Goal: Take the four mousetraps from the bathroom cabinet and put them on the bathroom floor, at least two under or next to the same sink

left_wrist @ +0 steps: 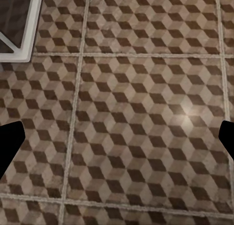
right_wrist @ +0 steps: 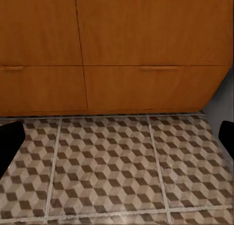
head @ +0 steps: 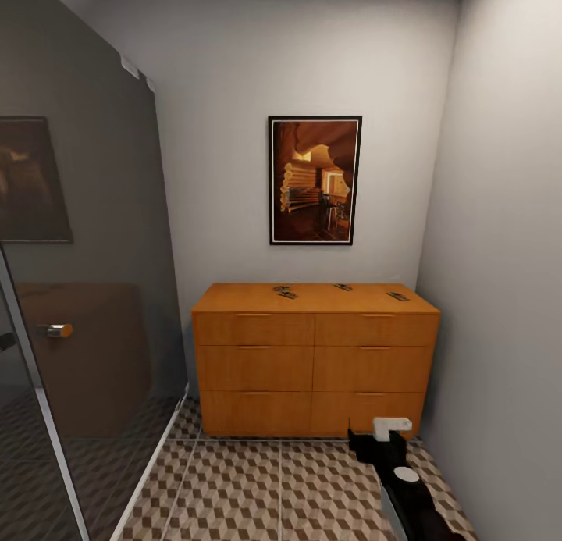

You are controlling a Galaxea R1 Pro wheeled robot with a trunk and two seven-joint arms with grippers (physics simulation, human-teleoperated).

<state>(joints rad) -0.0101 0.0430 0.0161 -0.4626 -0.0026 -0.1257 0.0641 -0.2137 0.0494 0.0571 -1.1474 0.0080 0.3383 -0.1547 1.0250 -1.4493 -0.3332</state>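
Observation:
The orange-brown cabinet [head: 315,359] stands against the far wall, all its drawers closed. Several small mousetraps lie on its top: two close together [head: 285,292], one further back [head: 343,286], one near the right end [head: 398,296]. The cube-patterned bathroom floor [head: 257,486] stretches from the cabinet toward me. My right gripper [head: 378,445] hangs low in front of the cabinet's lower right drawer; in the right wrist view it [right_wrist: 117,140] is open and empty, facing the cabinet base [right_wrist: 117,54]. My left gripper [left_wrist: 117,144] is open and empty over bare floor tiles [left_wrist: 136,103]. The sink is out of view.
A dark glass shower partition [head: 86,291] with a white frame [left_wrist: 29,28] and a small handle [head: 56,330] runs along the left. A grey wall [head: 507,291] closes the right side. A framed picture [head: 314,180] hangs above the cabinet.

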